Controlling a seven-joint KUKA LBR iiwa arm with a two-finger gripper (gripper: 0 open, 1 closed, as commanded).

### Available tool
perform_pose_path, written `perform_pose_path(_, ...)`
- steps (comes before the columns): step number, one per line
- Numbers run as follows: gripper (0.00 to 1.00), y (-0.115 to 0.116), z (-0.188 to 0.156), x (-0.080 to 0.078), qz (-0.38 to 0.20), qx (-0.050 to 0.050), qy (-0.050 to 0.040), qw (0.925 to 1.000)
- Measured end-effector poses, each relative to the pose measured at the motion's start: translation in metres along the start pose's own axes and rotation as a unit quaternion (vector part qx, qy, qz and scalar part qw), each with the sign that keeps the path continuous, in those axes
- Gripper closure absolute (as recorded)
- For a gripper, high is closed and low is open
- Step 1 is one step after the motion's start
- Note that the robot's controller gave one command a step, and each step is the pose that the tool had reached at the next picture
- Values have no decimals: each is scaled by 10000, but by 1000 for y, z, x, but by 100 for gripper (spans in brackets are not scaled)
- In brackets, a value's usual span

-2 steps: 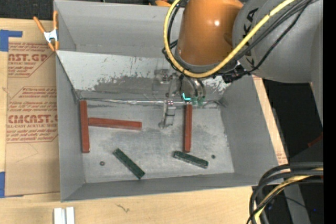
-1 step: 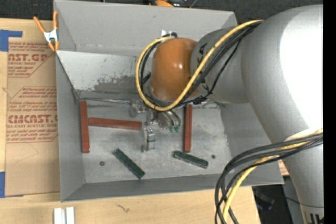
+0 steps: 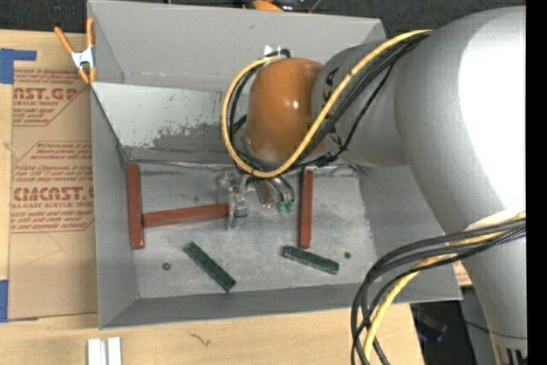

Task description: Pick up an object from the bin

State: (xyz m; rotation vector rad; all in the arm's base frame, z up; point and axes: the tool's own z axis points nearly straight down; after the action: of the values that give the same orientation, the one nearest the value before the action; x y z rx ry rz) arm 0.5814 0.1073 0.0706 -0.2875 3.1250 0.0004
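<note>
At the horizontal red bar (image 3: 184, 216), right end, the hand (image 3: 234, 206) hovered — grasp stage, likely; opening indiscernible; next, a firm closing.

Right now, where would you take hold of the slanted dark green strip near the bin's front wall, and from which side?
Probably the middle of the dark green strip, from straight above, closing across its narrow width. It lies flat on the bin floor, slanted, with bare floor along both long edges.
</note>
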Motion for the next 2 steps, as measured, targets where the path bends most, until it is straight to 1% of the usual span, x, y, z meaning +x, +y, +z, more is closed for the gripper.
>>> perform_pose_path(1, 100, -7, -137, 43, -2342, 1, -13, 9722)
perform_pose_path(2, 0, -6, -135, 44, -2332, -12, 2, 9724)
